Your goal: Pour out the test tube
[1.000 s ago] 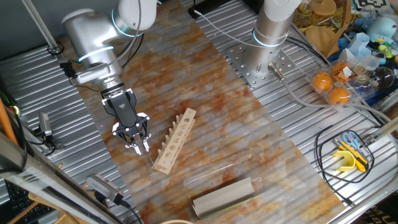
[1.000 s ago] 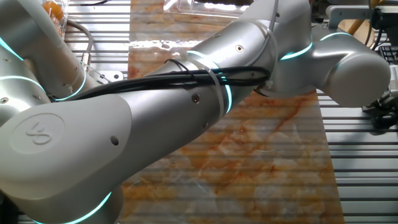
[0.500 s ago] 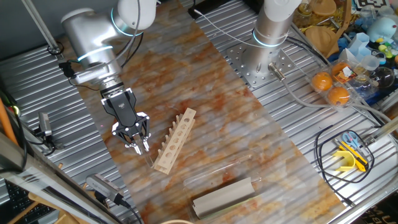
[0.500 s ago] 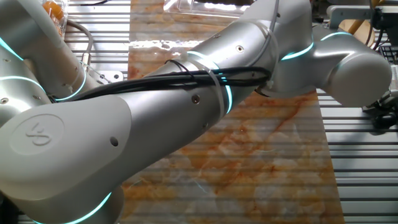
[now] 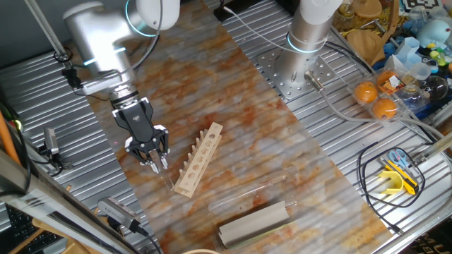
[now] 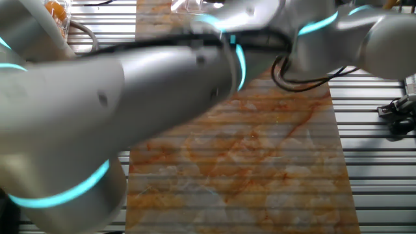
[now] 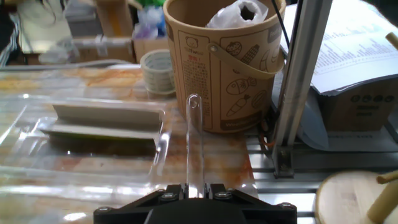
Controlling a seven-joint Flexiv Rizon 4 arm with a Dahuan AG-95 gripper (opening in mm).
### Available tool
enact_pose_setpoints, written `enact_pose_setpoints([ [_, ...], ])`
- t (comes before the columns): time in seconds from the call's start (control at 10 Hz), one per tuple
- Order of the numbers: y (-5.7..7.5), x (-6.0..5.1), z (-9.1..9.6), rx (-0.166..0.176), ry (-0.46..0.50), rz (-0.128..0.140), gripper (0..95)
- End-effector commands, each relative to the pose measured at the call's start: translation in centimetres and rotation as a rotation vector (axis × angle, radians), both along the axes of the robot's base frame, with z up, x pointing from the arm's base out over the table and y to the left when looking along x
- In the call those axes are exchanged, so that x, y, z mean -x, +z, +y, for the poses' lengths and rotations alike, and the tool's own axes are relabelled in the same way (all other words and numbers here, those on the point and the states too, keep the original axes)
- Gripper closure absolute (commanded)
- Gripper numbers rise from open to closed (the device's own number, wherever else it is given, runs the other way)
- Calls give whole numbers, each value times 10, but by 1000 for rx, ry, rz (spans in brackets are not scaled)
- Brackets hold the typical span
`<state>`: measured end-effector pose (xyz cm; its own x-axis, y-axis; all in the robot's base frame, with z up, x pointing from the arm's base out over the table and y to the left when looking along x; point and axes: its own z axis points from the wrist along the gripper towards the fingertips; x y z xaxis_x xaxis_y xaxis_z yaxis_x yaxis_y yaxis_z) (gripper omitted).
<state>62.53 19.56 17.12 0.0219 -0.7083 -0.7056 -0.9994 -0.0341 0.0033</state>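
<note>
My gripper (image 5: pixel 155 165) hangs over the left side of the marbled mat (image 5: pixel 233 106), just left of the wooden rack (image 5: pixel 199 159). It is shut on the test tube (image 7: pixel 194 140), a thin clear glass tube. In the hand view the tube sticks straight out from between the jaws of the gripper (image 7: pixel 194 187), its rounded end in front of a paper bucket. From the fixed view only a faint sliver of the test tube (image 5: pixel 169 181) shows below the fingertips. The other fixed view is filled by my blurred arm (image 6: pixel 162 84), which hides the gripper.
A clear plastic tray with a grey block (image 5: pixel 254 222) in it lies near the mat's front end. The paper bucket (image 7: pixel 221 62), a tape roll (image 7: pixel 155 70) and a metal post (image 7: pixel 298 87) stand ahead of the hand. A second arm's base (image 5: pixel 311 32) stands at the back.
My arm has shifted a little up and to the left with the test tube still held. In the other fixed view the arm has swung upward and is blurred by motion.
</note>
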Motion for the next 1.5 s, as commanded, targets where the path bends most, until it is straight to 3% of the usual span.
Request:
enact_pose_setpoints([
  [0.1,2,0,-3,55,8,-8,950],
  [0.2,4,0,-3,71,11,-11,950],
  [0.4,10,-1,-5,174,27,-18,950],
  [0.6,18,1,-10,257,27,-17,950],
  [0.7,19,2,-12,275,27,-16,950],
  [0.9,26,4,-19,374,21,-11,950],
  [1.3,38,9,-28,458,11,-6,950],
  [1.5,41,11,-32,478,11,-6,950],
])
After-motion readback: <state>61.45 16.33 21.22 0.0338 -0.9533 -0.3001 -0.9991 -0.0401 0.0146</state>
